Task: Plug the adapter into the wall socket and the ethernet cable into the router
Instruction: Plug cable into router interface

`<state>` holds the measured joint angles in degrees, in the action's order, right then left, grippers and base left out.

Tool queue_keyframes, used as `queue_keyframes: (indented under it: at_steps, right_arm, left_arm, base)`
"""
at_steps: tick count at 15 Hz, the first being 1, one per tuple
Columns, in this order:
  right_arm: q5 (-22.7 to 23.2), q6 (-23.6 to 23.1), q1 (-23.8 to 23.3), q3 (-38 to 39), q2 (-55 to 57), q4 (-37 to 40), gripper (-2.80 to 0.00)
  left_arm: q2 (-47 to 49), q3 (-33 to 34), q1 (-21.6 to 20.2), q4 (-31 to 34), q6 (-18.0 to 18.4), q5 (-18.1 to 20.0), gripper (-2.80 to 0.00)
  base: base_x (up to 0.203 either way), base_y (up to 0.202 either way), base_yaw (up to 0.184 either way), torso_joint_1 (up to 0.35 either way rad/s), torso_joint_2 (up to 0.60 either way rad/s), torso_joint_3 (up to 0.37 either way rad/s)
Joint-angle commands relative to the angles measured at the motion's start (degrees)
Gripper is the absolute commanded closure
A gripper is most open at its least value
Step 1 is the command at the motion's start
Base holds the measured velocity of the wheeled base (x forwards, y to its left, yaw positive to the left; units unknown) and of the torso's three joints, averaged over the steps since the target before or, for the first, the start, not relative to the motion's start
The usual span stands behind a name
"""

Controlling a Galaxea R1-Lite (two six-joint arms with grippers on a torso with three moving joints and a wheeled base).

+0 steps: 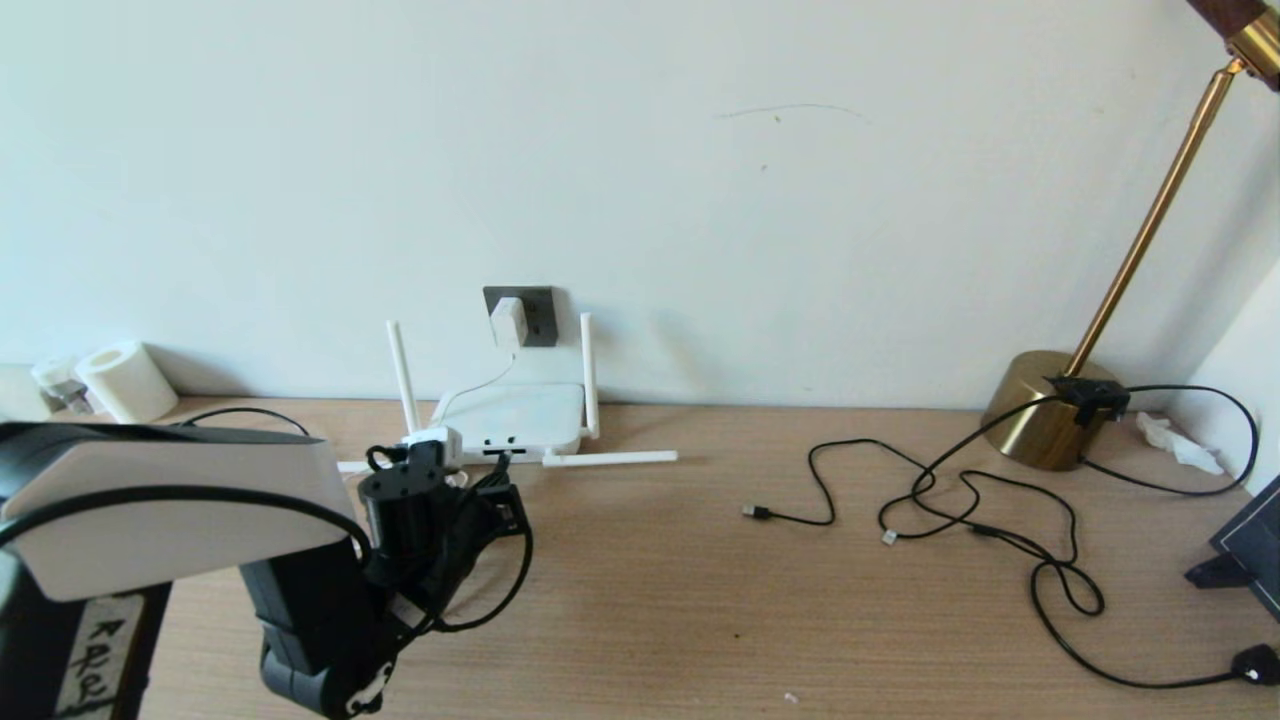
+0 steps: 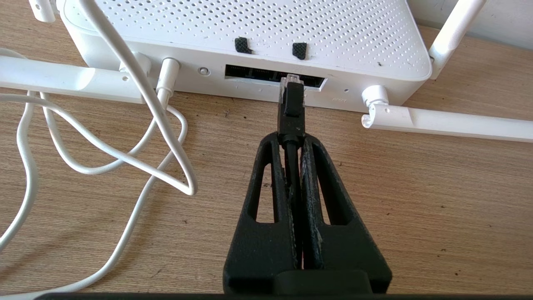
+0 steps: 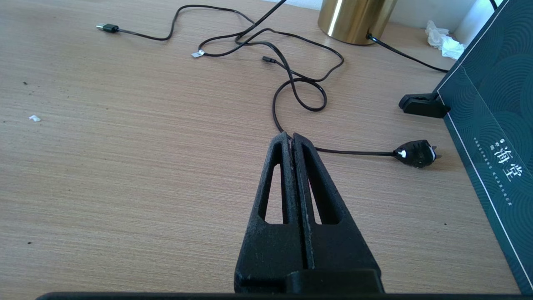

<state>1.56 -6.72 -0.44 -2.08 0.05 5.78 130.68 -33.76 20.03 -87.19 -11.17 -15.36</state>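
The white router [image 1: 520, 412] lies against the wall under the dark grey wall socket [image 1: 535, 312]. The white adapter [image 1: 507, 320] sits in that socket, its thin cord hanging to the router. My left gripper [image 2: 291, 139] is shut on the black ethernet cable [image 2: 292, 106] just behind the plug. The plug's clear tip meets the dark port row on the router [image 2: 250, 29]; how deep it sits I cannot tell. In the head view the left gripper [image 1: 503, 478] is right at the router's front. My right gripper [image 3: 290, 135] hovers shut and empty over bare table.
White cord loops [image 2: 125, 160] lie beside the router, and an antenna [image 2: 449, 124] lies flat on the table. Thin black USB cables [image 1: 950, 500] sprawl at the right by a brass lamp base [image 1: 1045, 410]. A dark box [image 3: 491, 104] stands far right, a paper roll [image 1: 125, 380] far left.
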Motion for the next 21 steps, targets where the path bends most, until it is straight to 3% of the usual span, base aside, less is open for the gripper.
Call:
queue_keyframes:
  at_steps: [1,21]
  right_arm:
    - [0.0,-0.1,0.0,0.0,0.0,0.0,0.0]
    - [0.0,-0.1,0.0,0.0,0.0,0.0,0.0]
  left_arm:
    - [0.1,0.0,0.0,-0.5,-0.1,-0.1,0.0]
    - [0.9,-1.6,0.1,-0.5,-0.1,-0.1,0.0]
  base:
    - [0.0,0.0,0.0,0.0,0.0,0.0]
    - [0.0,0.0,0.0,0.0,0.0,0.0]
